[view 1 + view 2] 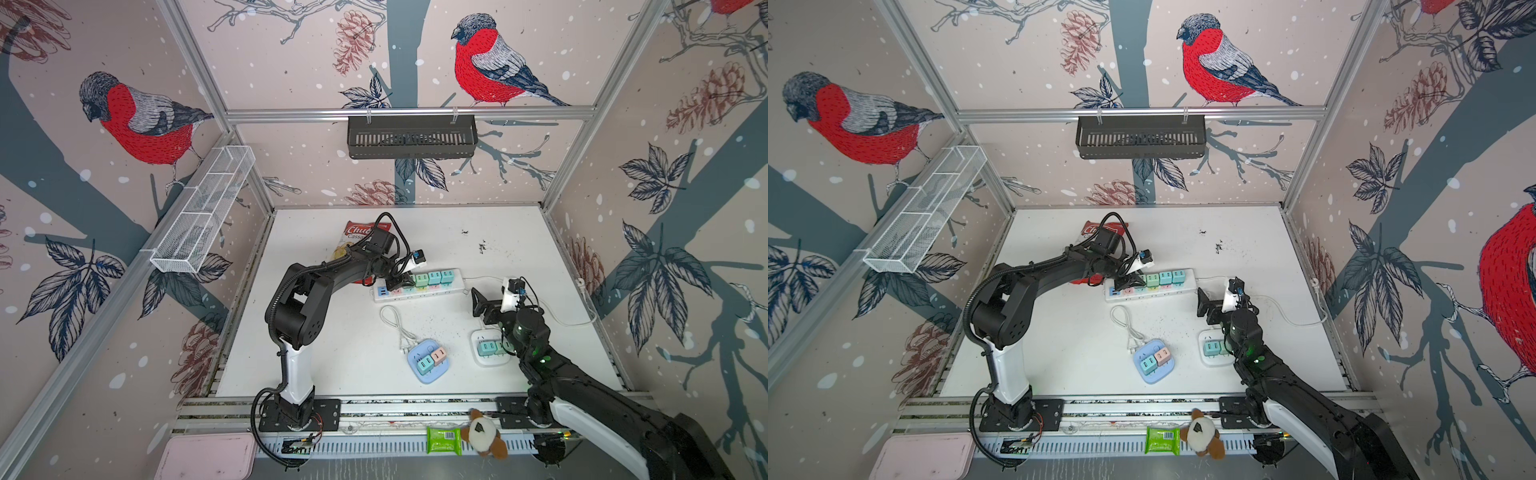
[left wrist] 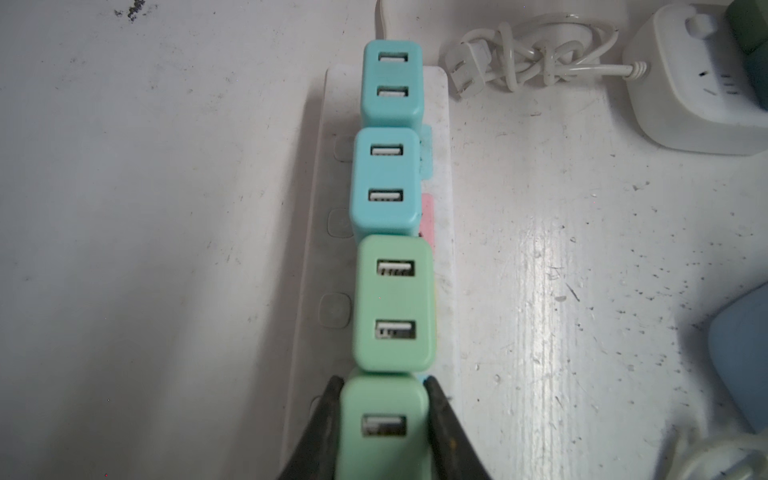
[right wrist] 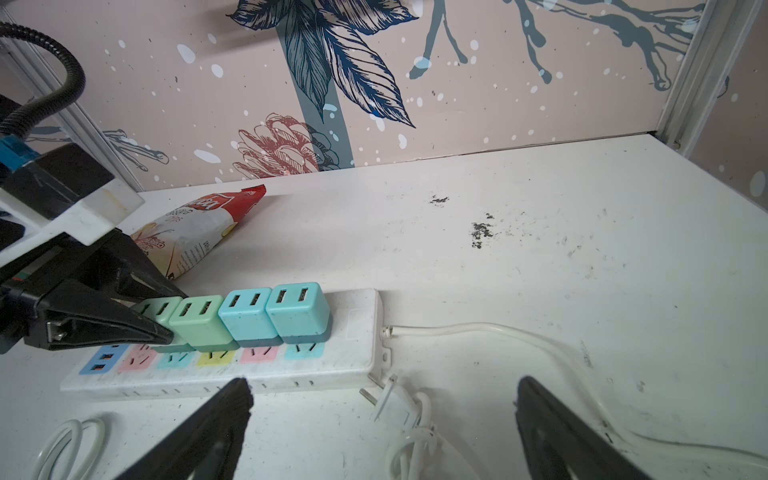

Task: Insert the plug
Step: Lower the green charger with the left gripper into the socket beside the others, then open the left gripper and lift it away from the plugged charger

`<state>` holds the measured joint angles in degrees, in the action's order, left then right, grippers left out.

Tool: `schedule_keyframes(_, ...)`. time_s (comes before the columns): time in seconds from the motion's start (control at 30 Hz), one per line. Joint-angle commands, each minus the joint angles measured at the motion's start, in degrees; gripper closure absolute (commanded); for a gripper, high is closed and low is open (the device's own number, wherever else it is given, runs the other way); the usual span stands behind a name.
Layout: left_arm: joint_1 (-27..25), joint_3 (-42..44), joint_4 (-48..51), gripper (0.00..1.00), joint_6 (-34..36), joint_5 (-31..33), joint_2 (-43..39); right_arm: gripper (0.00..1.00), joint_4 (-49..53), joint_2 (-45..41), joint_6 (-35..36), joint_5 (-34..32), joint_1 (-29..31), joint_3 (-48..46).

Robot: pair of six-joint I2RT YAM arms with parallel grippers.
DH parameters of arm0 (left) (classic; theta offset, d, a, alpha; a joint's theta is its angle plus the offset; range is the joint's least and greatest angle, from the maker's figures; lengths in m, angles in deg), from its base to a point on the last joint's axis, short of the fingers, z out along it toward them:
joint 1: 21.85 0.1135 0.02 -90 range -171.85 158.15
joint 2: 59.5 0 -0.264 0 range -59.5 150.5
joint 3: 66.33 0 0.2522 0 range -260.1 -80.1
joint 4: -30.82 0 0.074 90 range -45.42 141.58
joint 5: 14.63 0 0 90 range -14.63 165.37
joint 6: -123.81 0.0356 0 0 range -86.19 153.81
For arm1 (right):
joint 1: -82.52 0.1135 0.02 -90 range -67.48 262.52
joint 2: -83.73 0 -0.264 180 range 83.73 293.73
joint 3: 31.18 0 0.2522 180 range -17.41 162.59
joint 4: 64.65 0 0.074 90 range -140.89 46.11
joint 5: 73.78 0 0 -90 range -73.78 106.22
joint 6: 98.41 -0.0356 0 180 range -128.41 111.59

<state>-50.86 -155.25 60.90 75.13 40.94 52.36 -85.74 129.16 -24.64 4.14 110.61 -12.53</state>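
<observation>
A long white power strip [image 1: 457,284] [image 1: 1188,282] lies across the middle of the table. A row of cube plugs stands on it: two blue ones [image 2: 384,183] and a green one [image 2: 392,303]. At the row's end is another green plug [image 2: 382,424] [image 3: 156,309], and my left gripper [image 2: 382,382] [image 1: 399,282] is shut on its two sides. The plug stands in line with its neighbours; its prongs are hidden. My right gripper [image 3: 382,386] [image 1: 478,301] hangs open off the strip's cord end, holding nothing.
A coiled white cord with a bare plug [image 3: 395,405] lies under my right gripper. A blue socket block [image 1: 428,360] and a white one [image 1: 490,349] sit nearer the front, with a looped cord [image 1: 395,324]. A chips bag [image 1: 353,237] lies behind my left arm.
</observation>
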Motion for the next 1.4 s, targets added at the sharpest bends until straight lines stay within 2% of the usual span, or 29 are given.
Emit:
schedule_keyframes(0.0,0.01,0.37,2.56,1.00,-5.03,-2.18,0.47,0.00,-1.80,-0.64,0.06,-0.22,-0.19,-0.30)
schedule_keyframes(0.1,-0.08,2.60,-1.14,1.00,-8.15,-1.44,-0.70,0.01,-1.82,-1.35,-0.16,-0.23,-0.25,-0.63)
schedule_keyframes(0.27,-0.79,4.75,-3.06,1.00,-9.30,0.82,-2.18,0.00,-1.37,-1.94,-0.97,-0.44,-0.74,-0.80)
schedule_keyframes(0.43,-4.09,6.58,-3.48,1.00,-6.92,6.07,-3.04,0.00,-1.11,-3.94,-1.26,-0.77,-0.79,-1.57)
schedule_keyframes(0.6,-4.45,7.32,-4.56,1.00,-6.46,6.69,-3.41,0.00,-0.92,-5.77,-1.52,-0.60,-1.22,-2.16)
schedule_keyframes(0.93,-5.35,10.12,-7.33,0.98,-4.56,9.33,-5.87,0.01,-0.41,-3.36,-1.43,1.23,-1.75,-0.70)
schedule_keyframes(1.0,-5.25,10.25,-7.74,0.86,-4.78,10.29,-7.49,0.00,-0.31,-3.60,-2.01,0.08,-1.85,-0.90)
schedule_keyframes(1.03,-5.24,9.96,-7.41,0.49,-4.92,10.23,-8.55,0.00,-0.47,-3.83,-2.21,-0.21,-1.95,-1.16)
schedule_keyframes(1.07,-5.14,9.30,-6.76,0.01,-4.94,10.02,-9.70,0.00,-0.48,-4.03,-2.22,-0.12,-1.91,-1.24)
schedule_keyframes(1.23,-5.11,7.92,-7.42,0.01,-8.76,10.35,-18.07,0.01,0.65,-4.73,-2.92,0.10,-2.39,-0.53)
schedule_keyframes(1.37,-4.22,13.27,-16.03,0.01,-15.98,16.53,-28.80,0.00,7.70,-4.93,-3.92,0.73,-2.70,5.93)
